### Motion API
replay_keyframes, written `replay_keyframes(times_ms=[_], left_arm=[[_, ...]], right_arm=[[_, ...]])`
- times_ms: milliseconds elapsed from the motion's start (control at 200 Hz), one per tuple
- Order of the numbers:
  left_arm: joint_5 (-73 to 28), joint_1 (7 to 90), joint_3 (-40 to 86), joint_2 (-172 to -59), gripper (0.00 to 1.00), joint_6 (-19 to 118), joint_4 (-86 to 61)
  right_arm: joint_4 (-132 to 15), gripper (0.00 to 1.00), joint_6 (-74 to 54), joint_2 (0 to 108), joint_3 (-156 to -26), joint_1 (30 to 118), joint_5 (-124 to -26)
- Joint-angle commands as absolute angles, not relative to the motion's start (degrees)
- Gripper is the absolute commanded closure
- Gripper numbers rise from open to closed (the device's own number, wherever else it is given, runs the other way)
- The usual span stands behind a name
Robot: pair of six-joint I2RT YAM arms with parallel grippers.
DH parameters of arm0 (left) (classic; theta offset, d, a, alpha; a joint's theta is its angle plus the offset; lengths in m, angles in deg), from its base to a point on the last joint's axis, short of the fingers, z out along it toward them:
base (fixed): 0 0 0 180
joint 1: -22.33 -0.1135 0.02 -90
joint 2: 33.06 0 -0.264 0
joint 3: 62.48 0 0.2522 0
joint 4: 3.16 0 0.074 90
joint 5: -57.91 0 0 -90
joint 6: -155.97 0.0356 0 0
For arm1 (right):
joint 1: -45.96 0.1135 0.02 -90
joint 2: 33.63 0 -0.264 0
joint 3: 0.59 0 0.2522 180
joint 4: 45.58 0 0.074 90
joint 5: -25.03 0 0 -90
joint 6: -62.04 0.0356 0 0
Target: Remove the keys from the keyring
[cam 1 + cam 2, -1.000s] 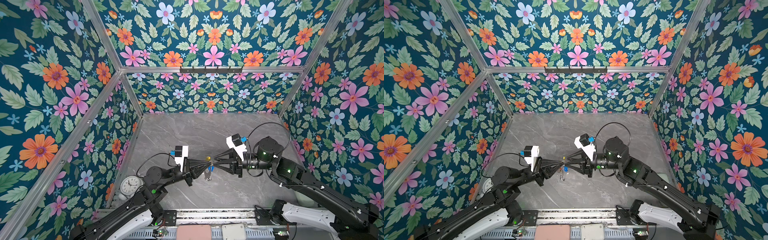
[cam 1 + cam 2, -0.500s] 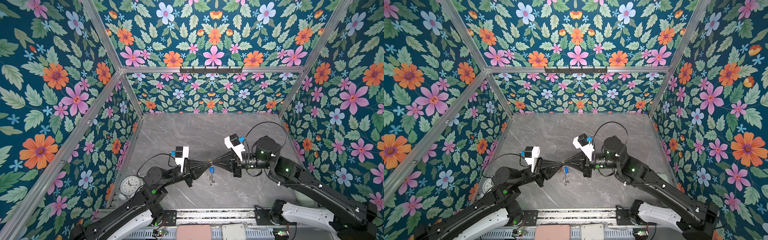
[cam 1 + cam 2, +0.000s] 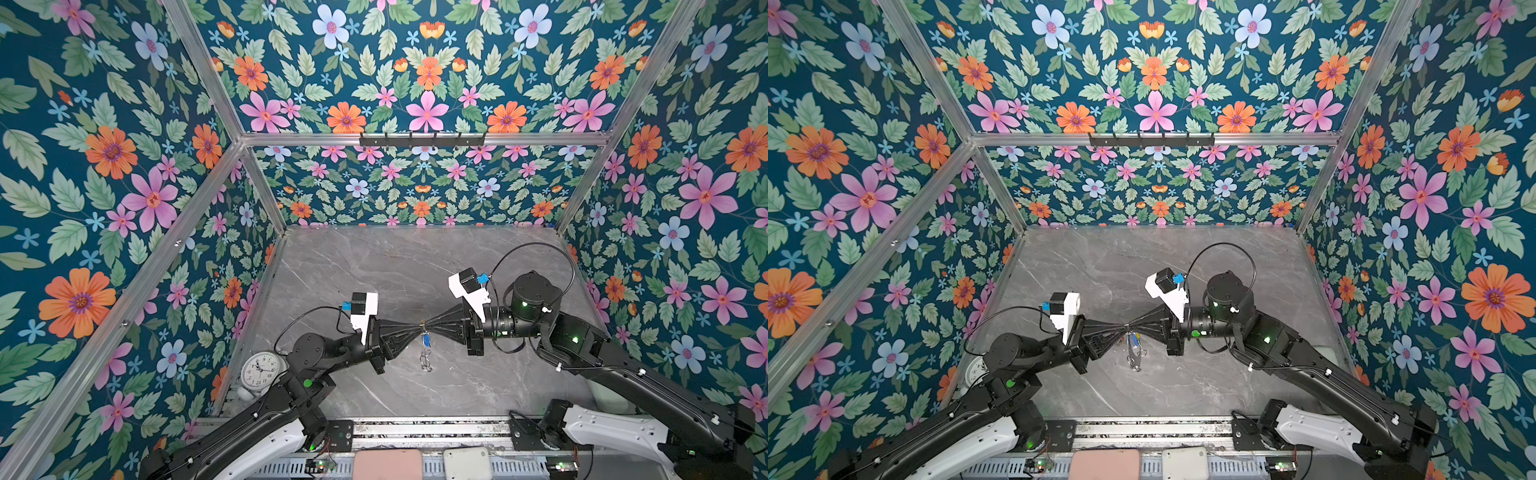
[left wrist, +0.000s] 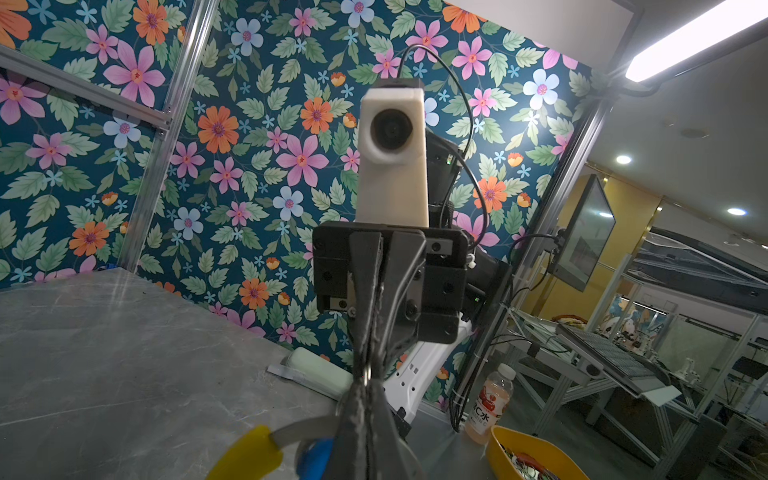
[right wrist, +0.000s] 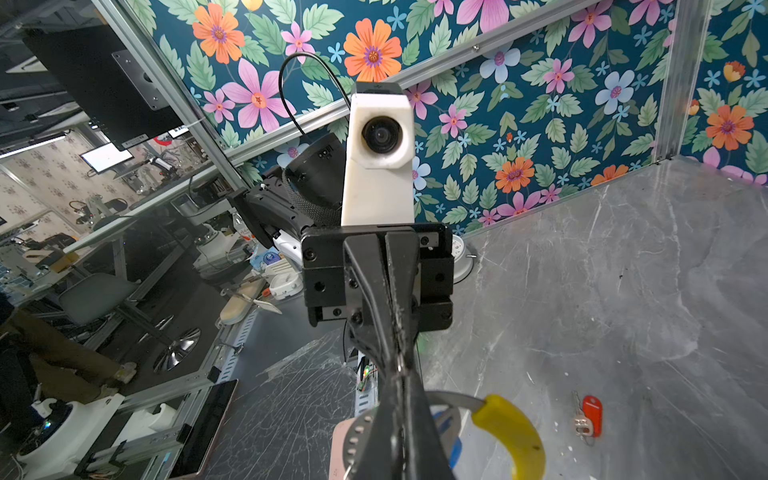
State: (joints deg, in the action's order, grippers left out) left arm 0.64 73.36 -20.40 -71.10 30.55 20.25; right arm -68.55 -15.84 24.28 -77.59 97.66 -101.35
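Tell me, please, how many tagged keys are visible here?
2. The blue-tagged key hangs by the keyring gripped by the left gripper and right gripper; the red-tagged key lies loose on the table, off the ring. Others may be hidden behind them.

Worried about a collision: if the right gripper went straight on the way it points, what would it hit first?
The left gripper, which faces the right gripper tip to tip, both shut on the keyring; hardly any gap shows.
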Motion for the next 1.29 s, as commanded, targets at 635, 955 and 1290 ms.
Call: replay_keyframes(times_ms=[635, 955, 1290], left_arm=[[6.1, 73.3, -11.0, -72.8, 0.84, 33.6, 3.1], [9.1, 73.3, -7.1, -75.2, 0.81, 34.9, -3.2], [10.0, 73.3, -6.6, -76.6, 0.88, 34.8, -2.2]], right_arm=[[-96.2, 1.00, -28.3, 29.8, -93.6, 97.6, -100.3], [-100.1, 1.00, -30.3, 30.8, -96.8, 97.5, -99.4], [-101.3, 1.00, -30.9, 31.7, -98.1, 97.6, -99.2]])
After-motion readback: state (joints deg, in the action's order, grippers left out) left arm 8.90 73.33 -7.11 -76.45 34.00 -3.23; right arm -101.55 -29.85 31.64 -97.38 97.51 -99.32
